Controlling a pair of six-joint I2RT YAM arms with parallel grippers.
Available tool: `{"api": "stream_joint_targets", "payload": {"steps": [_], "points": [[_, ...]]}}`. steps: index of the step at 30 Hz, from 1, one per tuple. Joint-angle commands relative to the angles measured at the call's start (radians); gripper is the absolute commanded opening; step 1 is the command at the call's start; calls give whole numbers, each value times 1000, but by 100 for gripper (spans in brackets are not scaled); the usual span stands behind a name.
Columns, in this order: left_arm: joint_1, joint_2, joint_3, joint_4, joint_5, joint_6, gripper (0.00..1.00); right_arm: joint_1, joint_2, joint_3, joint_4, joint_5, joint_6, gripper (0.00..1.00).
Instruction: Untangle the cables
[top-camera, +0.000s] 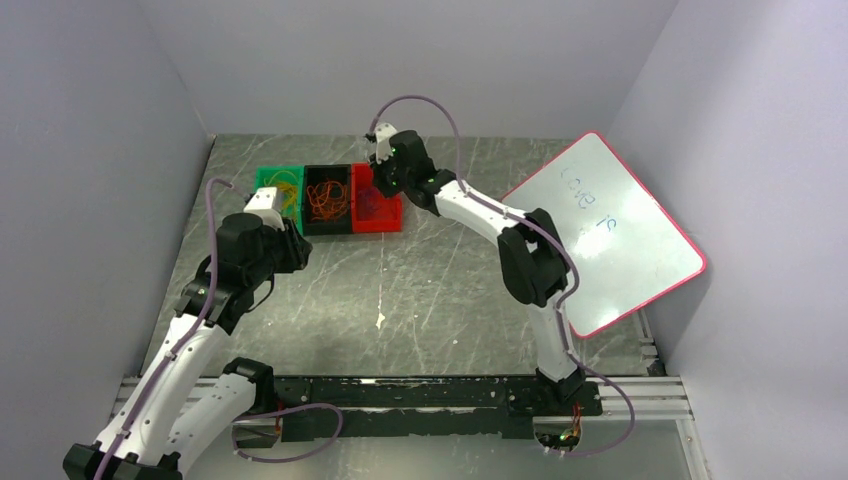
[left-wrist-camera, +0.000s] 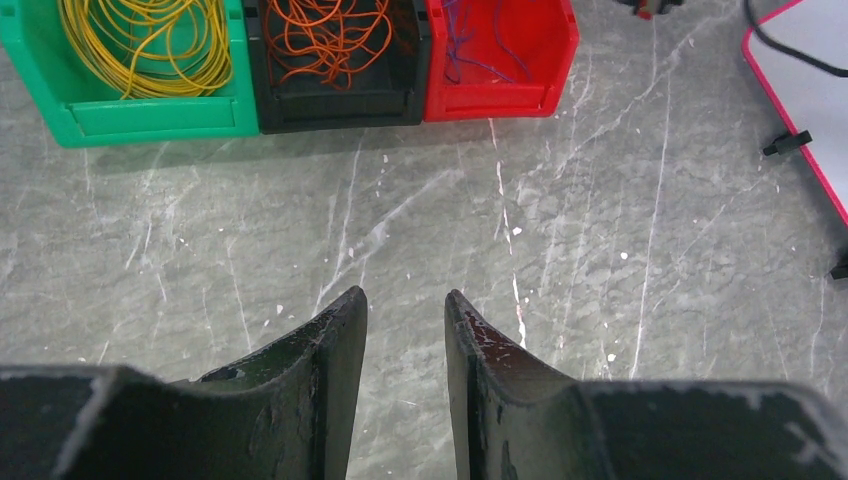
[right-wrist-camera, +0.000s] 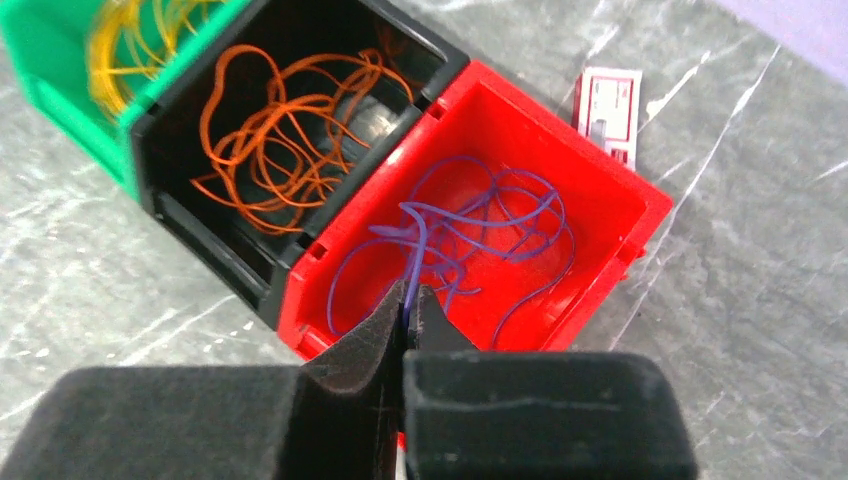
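- Top external view: a grey marbled tabletop (top-camera: 400, 290) is walled on three sides, and a whiteboard (top-camera: 610, 235) is propped at its right edge.
- Three bins are set touching in a row near the far edge: green bin (right-wrist-camera: 60, 80), black bin (right-wrist-camera: 160, 140), red bin (right-wrist-camera: 600, 200).
- The left gripper (left-wrist-camera: 405, 310) is held partly open and empty over bare tabletop, short of the bins.
- The right gripper (right-wrist-camera: 405, 305), judged the nearer one, is pinched on a purple cable (right-wrist-camera: 416, 250) that runs straight down into the red bin.
- Yellow cables (left-wrist-camera: 140, 45) lie in the green bin and orange cables (right-wrist-camera: 280, 130) in the black.

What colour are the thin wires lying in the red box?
The wires are purple; the right wrist view shows it best.
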Motion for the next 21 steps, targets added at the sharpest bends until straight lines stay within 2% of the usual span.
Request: {"api": "stream_joint_targets", "payload": {"steps": [1, 21], "points": [[-15, -3, -8, 4, -28, 5, 40, -10, 76, 62, -73, 29, 23, 0], [-36, -3, -9, 2, -43, 0, 40, -1, 310, 288, -140, 126, 40, 0]]}}
